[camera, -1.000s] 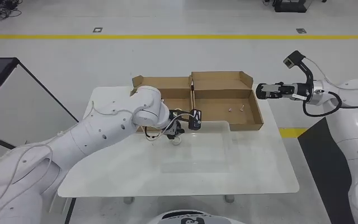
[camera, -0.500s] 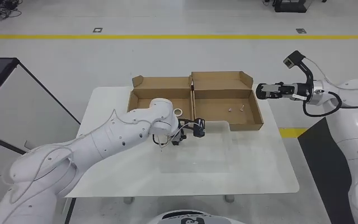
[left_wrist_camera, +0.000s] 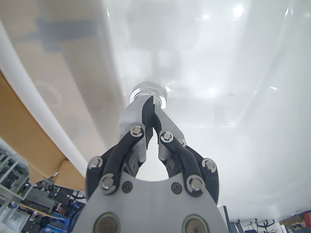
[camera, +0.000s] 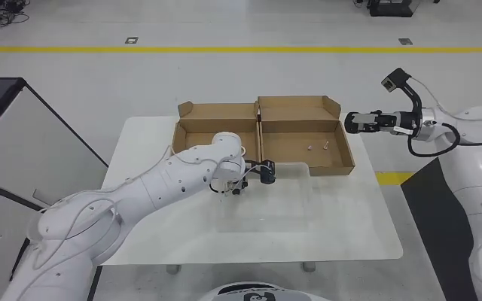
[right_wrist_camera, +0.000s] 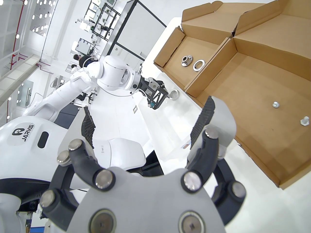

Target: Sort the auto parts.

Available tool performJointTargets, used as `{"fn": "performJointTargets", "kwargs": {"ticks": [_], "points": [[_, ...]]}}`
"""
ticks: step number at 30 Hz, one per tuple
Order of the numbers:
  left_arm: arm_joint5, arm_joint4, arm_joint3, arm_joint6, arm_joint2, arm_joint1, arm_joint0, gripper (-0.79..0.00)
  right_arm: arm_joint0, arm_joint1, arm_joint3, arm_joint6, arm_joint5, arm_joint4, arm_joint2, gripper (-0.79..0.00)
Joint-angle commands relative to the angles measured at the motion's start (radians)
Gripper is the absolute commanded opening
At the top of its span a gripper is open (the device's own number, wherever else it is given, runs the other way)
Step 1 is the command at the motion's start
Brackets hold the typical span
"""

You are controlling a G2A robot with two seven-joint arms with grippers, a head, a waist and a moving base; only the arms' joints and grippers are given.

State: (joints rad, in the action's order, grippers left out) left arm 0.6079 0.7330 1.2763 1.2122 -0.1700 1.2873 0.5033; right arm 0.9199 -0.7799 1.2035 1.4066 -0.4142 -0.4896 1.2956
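Swung toward the right box (camera: 294, 143) over the last second: the left arm's wrist and forearm, so more of the left box (camera: 192, 139) floor is uncovered than before. The left end effector (left_wrist_camera: 151, 104) itself is shifted only a little sideways, but clearly lowered. The right arm is not moved.

A round metal part (left_wrist_camera: 148, 93) is found in the clear plastic bin on the desk (camera: 316, 218), just outside the left box's front wall, near the corner that the left box shares with the right box. It is met right at the tips of the left end effector, which is held low over the desk. Jaws are drawn narrow. The part's rim is not pinched between them. The bore axis is judged roughly upright.

The right end effector (right_wrist_camera: 148, 116) is held wide open with nothing in it, well apart from the left box, beyond the neighbouring right box. The left arm is thus by far the nearer.

The coming move is judged to be an opening of the left jaws low at the part, still outside the left box, where a flanged bushing (right_wrist_camera: 186, 61) and a ring (right_wrist_camera: 198, 64) are already laid.
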Motion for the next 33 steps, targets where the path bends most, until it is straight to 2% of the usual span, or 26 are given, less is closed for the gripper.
{"fn": "performJointTargets", "kwargs": {"ticks": [1, 8, 16, 33], "points": [[-0.005, 0.013, -0.015, 0.005, 0.0, 0.01, 0.003, -0.785, 0.0, 0.0, 0.0, 0.0, 0.0, 0.0, 0.0, 0.0], [0.007, 0.041, -0.06, -0.007, 0.0, 0.034, 0.017, -0.785, 0.0, 0.0, 0.0, 0.0, 0.0, 0.0, 0.0, 0.0], [0.019, 0.057, -0.086, -0.019, 0.0, 0.046, 0.031, -0.785, 0.0, 0.0, 0.0, 0.0, 0.0, 0.0, 0.0, 0.0], [0.047, 0.038, -0.053, -0.047, 0.0, 0.029, 0.054, -0.785, 0.0, 0.0, 0.0, 0.0, 0.0, 0.0, 0.0, 0.0]]}}
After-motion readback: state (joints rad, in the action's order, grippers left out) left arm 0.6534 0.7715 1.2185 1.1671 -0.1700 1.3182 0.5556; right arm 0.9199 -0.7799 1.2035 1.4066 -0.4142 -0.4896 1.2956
